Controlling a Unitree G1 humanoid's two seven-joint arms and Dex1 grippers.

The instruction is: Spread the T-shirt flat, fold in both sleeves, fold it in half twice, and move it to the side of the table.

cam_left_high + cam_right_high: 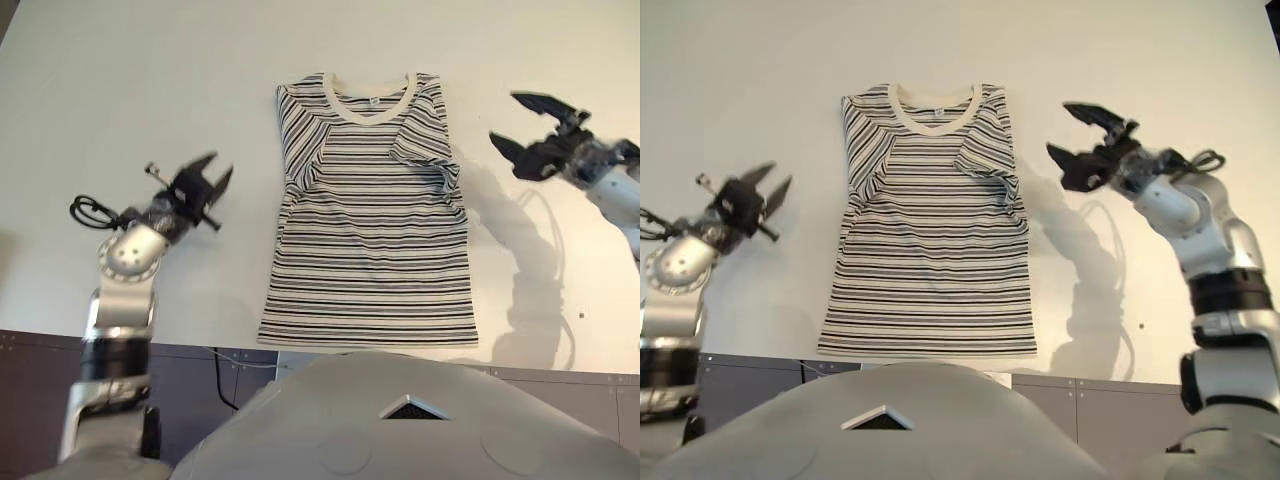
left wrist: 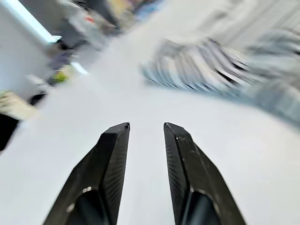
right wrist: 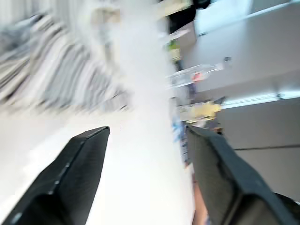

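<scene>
A black-and-white striped T-shirt [image 1: 370, 230] lies face up in the middle of the white table [image 1: 130, 70], collar at the far side, hem close to the front edge. Both sleeves are folded in over the chest; the fold on the robot's right side is rumpled. My left gripper [image 1: 215, 168] hovers over bare table to the left of the shirt, open with a narrow gap and holding nothing. My right gripper [image 1: 503, 117] hangs to the right of the shirt's shoulder, open wide and holding nothing. The wrist views show the striped cloth [image 2: 211, 70] [image 3: 42, 70] ahead of each gripper.
The table's front edge [image 1: 180, 345] runs just below the shirt's hem. Bare white tabletop stretches on both sides of the shirt and behind the collar.
</scene>
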